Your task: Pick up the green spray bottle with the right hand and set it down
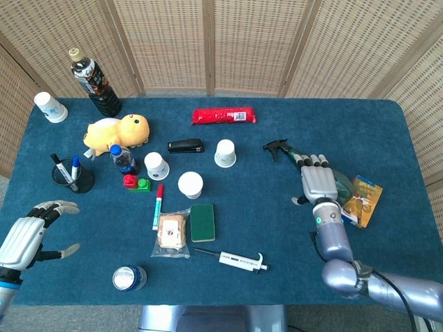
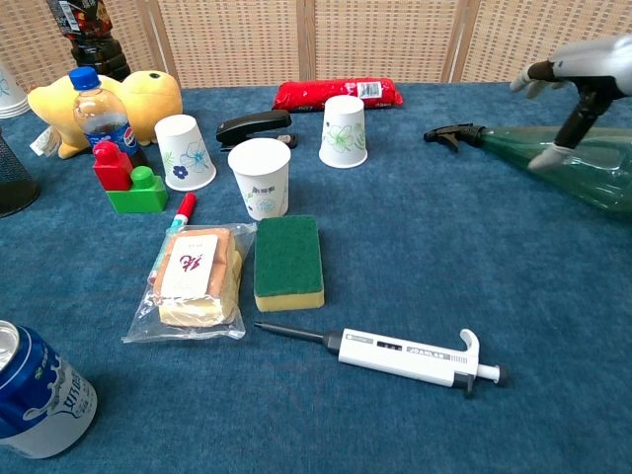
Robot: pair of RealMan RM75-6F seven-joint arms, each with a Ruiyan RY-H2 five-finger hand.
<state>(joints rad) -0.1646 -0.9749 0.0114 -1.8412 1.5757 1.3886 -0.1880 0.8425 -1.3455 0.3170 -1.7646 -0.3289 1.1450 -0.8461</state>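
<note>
The green spray bottle (image 2: pixel 583 163) lies on its side on the blue table, its black nozzle (image 1: pixel 277 147) pointing to the far left. My right hand (image 1: pixel 317 183) hangs over the bottle's neck and upper body, hiding most of it in the head view. In the chest view that right hand (image 2: pixel 583 61) shows above the bottle with fingers apart, and the thumb tip (image 2: pixel 545 158) comes down close to the green body. Nothing is gripped in it. My left hand (image 1: pixel 28 235) hovers at the table's near left corner, fingers spread, holding nothing.
An orange and blue snack pack (image 1: pixel 363 200) lies just right of the bottle. A paper cup (image 1: pixel 225 153), a stapler (image 1: pixel 185 146) and a red packet (image 1: pixel 223 115) sit to its left. A pipette (image 1: pixel 239 260) and a green sponge (image 1: pixel 202 222) lie nearer the front.
</note>
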